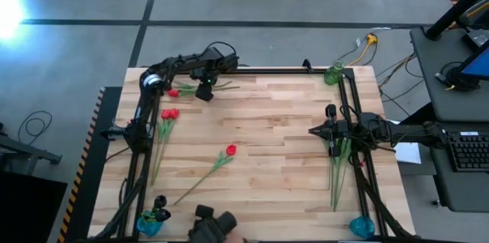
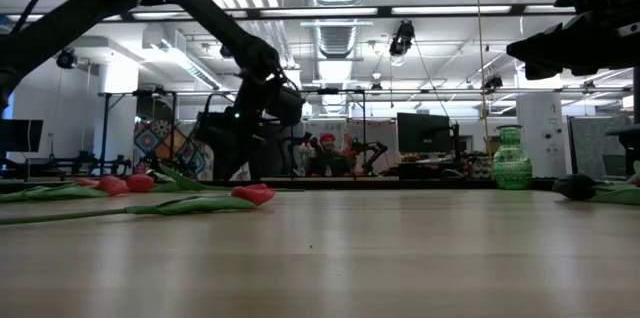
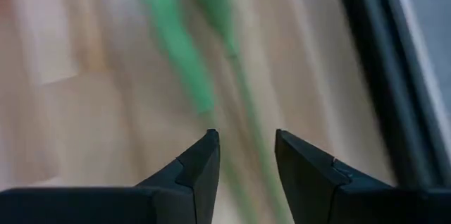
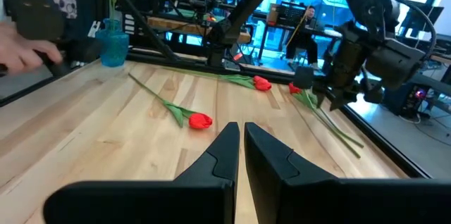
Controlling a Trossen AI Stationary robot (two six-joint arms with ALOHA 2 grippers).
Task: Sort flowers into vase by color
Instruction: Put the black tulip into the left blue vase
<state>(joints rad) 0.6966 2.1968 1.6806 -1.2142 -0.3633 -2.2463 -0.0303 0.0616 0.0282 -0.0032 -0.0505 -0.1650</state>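
My left gripper [image 1: 204, 94] is open at the table's far left, pointing down over a red flower [image 1: 173, 92]. In the left wrist view its fingers [image 3: 245, 136] stand on either side of that flower's green stem [image 3: 238, 83]; whether they touch it, I cannot tell. Two red flowers [image 1: 169, 113] lie along the left edge and another one [image 1: 231, 150] lies mid-table. Dark-headed flowers [image 1: 330, 111] with long stems [image 1: 337, 168] lie under the right arm. My right gripper [image 1: 312, 130] is shut, holds nothing and hovers at the right, pointing toward the table's left [image 4: 242, 127].
A green vase [image 1: 333, 73] stands at the far right corner. One blue vase [image 1: 150, 222], with a stem in it, stands at the near left corner and another [image 1: 361, 226] at the near right. A person's hand [image 4: 21, 51] shows beside the near-left vase. Dark frame rails [image 1: 137, 174] line both sides.
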